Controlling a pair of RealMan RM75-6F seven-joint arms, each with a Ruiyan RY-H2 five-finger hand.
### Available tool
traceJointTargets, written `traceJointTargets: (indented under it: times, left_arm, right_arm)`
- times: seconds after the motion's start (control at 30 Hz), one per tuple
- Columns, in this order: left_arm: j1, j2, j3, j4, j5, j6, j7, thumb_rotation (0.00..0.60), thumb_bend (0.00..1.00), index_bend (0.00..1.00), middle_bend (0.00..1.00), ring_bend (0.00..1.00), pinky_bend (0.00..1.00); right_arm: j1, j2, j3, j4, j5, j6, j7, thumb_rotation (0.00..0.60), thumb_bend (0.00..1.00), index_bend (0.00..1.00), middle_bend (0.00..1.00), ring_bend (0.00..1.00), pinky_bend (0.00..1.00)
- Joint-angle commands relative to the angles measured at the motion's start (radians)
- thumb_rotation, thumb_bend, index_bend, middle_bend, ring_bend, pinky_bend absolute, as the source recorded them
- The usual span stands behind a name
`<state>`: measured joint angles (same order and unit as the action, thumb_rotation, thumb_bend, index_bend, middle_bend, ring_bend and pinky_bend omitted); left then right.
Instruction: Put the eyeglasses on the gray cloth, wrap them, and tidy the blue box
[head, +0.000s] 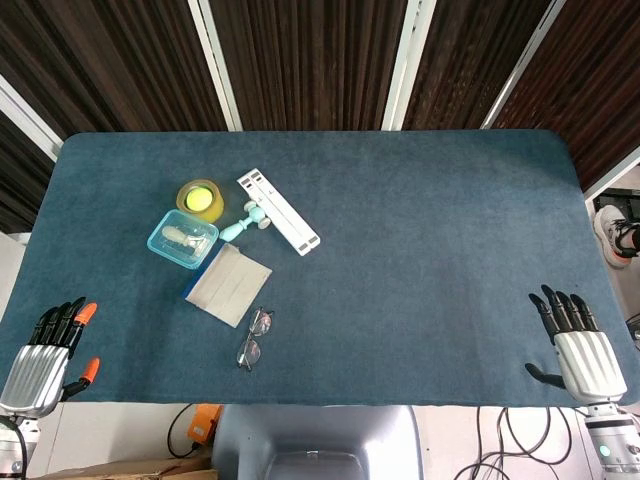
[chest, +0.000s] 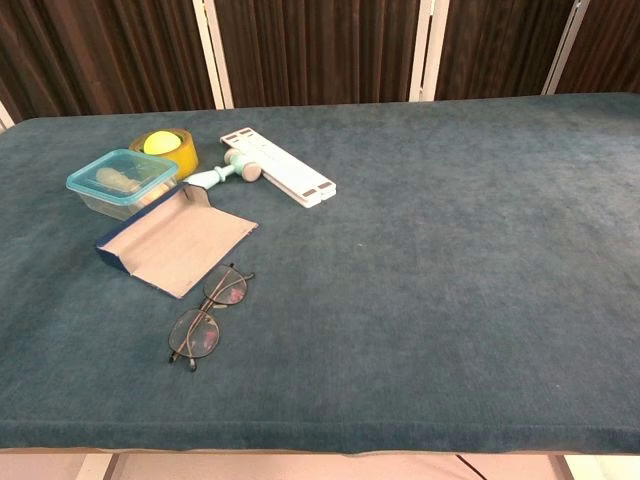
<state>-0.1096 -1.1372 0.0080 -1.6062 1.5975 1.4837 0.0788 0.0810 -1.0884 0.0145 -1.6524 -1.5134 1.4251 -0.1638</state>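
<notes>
The eyeglasses (head: 254, 338) (chest: 207, 316) lie on the blue table near its front edge, left of centre. Just behind them the gray cloth (head: 229, 284) (chest: 176, 239) rests spread inside the open blue box (chest: 122, 262), whose blue edge shows along its left side. My left hand (head: 48, 354) hovers at the front left corner of the table, fingers apart and holding nothing. At the front right corner my right hand (head: 577, 346) is likewise spread and holds nothing. Both hands are far from the glasses. Neither hand shows in the chest view.
Behind the cloth stand a clear container with a teal lid (head: 183, 239) (chest: 122, 181), a yellow tape roll with a yellow ball (head: 200, 199) (chest: 166, 147), a teal-handled tool (head: 246, 224) (chest: 228, 173) and a white slotted bar (head: 279, 211) (chest: 280, 168).
</notes>
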Motion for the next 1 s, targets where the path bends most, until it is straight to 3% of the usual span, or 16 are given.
traceJointTargets:
  times: [0.03,0.2,0.33,0.47,0.77,1.0]
  left_arm:
    - [-0.005,-0.002,0.005,0.003,0.009,-0.009,-0.010,0.600,0.36,0.00,0.00,0.00,0.10]
    - [-0.028,-0.026,0.034,0.022,0.106,-0.002,-0.089,0.600,0.35,0.00,0.00,0.00,0.12]
    - [-0.048,-0.104,0.067,0.079,0.240,0.058,-0.222,0.600,0.35,0.00,0.00,0.00,0.12]
    - [-0.074,-0.171,0.066,0.081,0.304,0.071,-0.216,0.600,0.34,0.00,0.00,0.00,0.10]
    - [-0.161,-0.299,0.024,0.010,0.246,-0.097,-0.094,0.600,0.34,0.00,0.00,0.00,0.08]
    - [-0.206,-0.411,-0.001,0.045,0.190,-0.182,-0.004,0.600,0.34,0.00,0.00,0.00,0.08]
  right_arm:
    - [0.000,0.001,0.001,-0.001,0.004,-0.002,0.001,0.600,0.25,0.04,0.00,0.00,0.00]
    - [-0.002,0.001,-0.001,-0.005,0.001,0.000,-0.002,0.600,0.25,0.04,0.00,0.00,0.00]
    - [-0.005,0.006,0.001,-0.004,0.005,0.003,0.001,0.600,0.25,0.03,0.00,0.00,0.00]
    - [-0.005,0.010,0.001,-0.002,0.003,0.004,0.014,0.600,0.25,0.03,0.00,0.00,0.00]
    - [-0.005,0.006,0.000,0.013,-0.010,0.010,0.034,0.600,0.25,0.03,0.00,0.00,0.00]
    - [-0.003,0.001,0.006,0.018,0.010,0.001,0.019,0.600,0.25,0.03,0.00,0.00,0.00]
